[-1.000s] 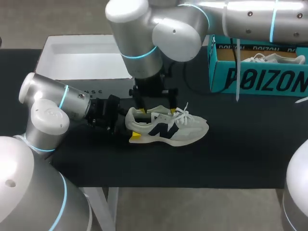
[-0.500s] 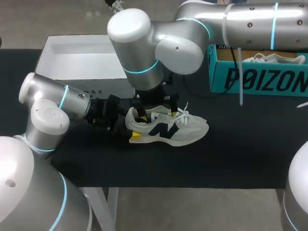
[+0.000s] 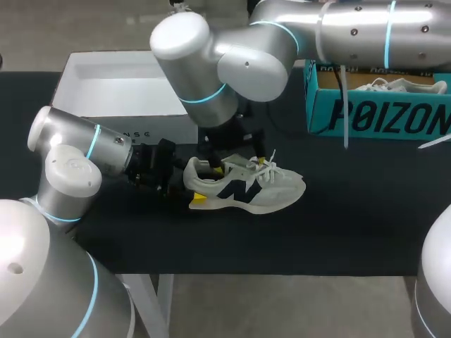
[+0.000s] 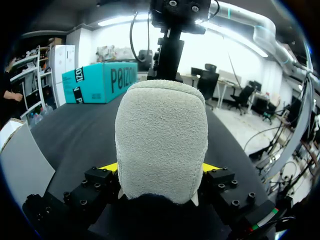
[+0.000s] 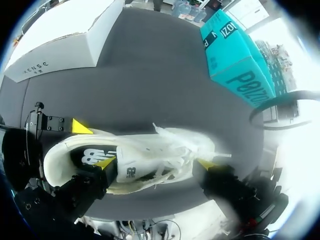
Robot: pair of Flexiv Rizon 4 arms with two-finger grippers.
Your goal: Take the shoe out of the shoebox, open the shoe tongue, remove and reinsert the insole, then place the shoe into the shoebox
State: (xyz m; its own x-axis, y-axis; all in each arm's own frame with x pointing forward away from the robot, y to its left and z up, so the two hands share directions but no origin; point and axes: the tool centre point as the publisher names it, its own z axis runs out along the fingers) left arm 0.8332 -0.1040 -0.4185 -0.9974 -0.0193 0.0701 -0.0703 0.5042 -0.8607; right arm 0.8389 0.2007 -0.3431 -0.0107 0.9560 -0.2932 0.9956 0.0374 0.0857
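Two grippers meet the shoe, which lies mid-frame on the surface, out of the white shoebox at upper left. The left gripper clamps the heel; the right gripper is spread wide, one tip inside the opening. Judged remaining: insole removal, reinsertion, reboxing.
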